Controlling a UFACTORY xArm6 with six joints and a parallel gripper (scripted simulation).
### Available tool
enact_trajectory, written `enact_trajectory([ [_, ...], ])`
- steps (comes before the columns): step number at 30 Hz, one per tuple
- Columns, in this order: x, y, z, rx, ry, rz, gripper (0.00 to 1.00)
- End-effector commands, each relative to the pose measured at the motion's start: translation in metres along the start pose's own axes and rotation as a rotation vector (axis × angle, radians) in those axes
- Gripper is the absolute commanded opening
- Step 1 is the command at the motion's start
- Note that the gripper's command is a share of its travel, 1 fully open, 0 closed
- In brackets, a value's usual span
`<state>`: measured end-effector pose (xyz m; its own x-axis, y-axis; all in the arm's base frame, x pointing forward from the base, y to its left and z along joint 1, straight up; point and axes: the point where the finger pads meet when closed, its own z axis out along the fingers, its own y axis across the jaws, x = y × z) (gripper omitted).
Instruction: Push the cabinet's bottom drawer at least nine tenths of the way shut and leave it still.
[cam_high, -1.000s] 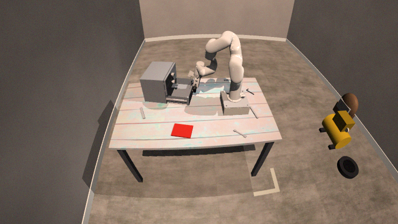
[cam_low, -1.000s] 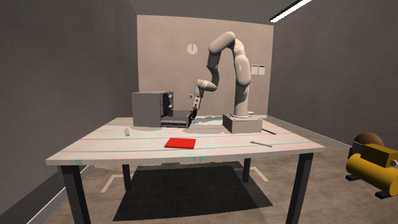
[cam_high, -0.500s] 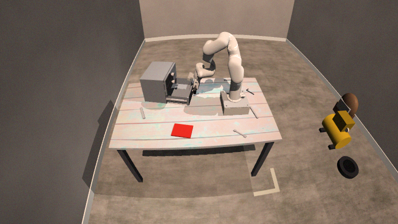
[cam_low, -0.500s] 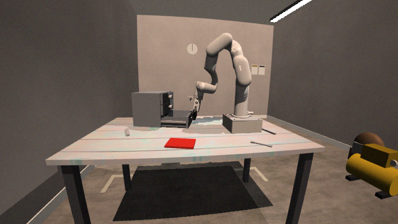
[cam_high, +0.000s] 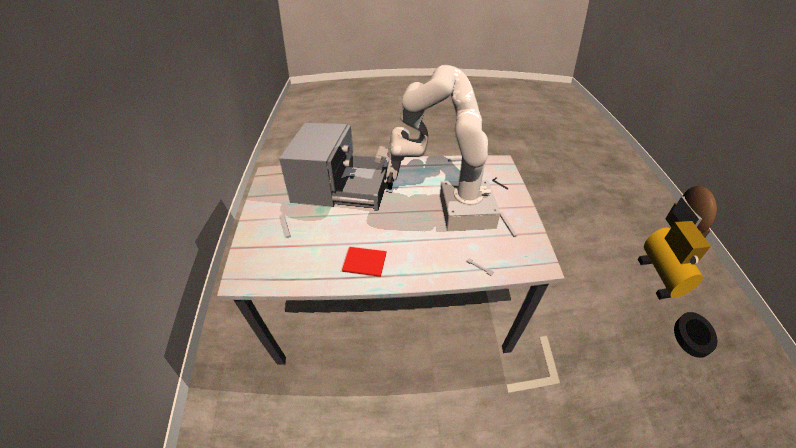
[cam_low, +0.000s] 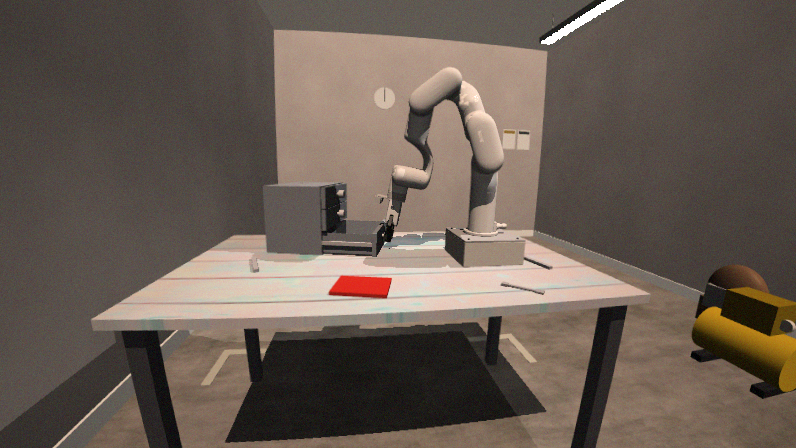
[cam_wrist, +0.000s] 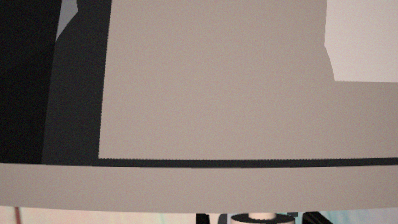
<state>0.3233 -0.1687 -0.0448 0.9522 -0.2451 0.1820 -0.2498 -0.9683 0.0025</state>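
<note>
A grey cabinet (cam_high: 314, 164) stands at the back left of the table, also in the exterior view (cam_low: 298, 218). Its bottom drawer (cam_high: 359, 186) is pulled far out toward the arm, also in the exterior view (cam_low: 352, 236). My gripper (cam_high: 389, 180) hangs low right at the drawer's front panel, on the arm's side, also in the exterior view (cam_low: 387, 229). Its fingers stand partly apart with the drawer's knob between them. In the wrist view the drawer's inside (cam_wrist: 215, 85) and front rim (cam_wrist: 200, 187) fill the frame, and the drawer's knob (cam_wrist: 257, 217) peeks in at the bottom edge.
A red flat square (cam_high: 364, 261) lies at the table's front middle. Small grey bars (cam_high: 285, 226) (cam_high: 480, 266) and a dark tool (cam_high: 499, 183) lie on the table. The arm's base block (cam_high: 470, 211) stands right of the drawer. A yellow machine (cam_high: 676, 253) stands on the floor.
</note>
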Motion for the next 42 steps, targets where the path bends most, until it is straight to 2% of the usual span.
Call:
enact_trajectory([
  [1, 0.0011, 0.0003, 0.0000, 0.002, 0.019, -0.001, 0.60],
  [13, 0.0011, 0.0003, 0.0000, 0.002, 0.019, -0.001, 0.60],
  [14, 0.0011, 0.0003, 0.0000, 0.002, 0.019, -0.001, 0.00],
  [42, 0.0011, 0.0003, 0.0000, 0.002, 0.019, -0.001, 0.00],
])
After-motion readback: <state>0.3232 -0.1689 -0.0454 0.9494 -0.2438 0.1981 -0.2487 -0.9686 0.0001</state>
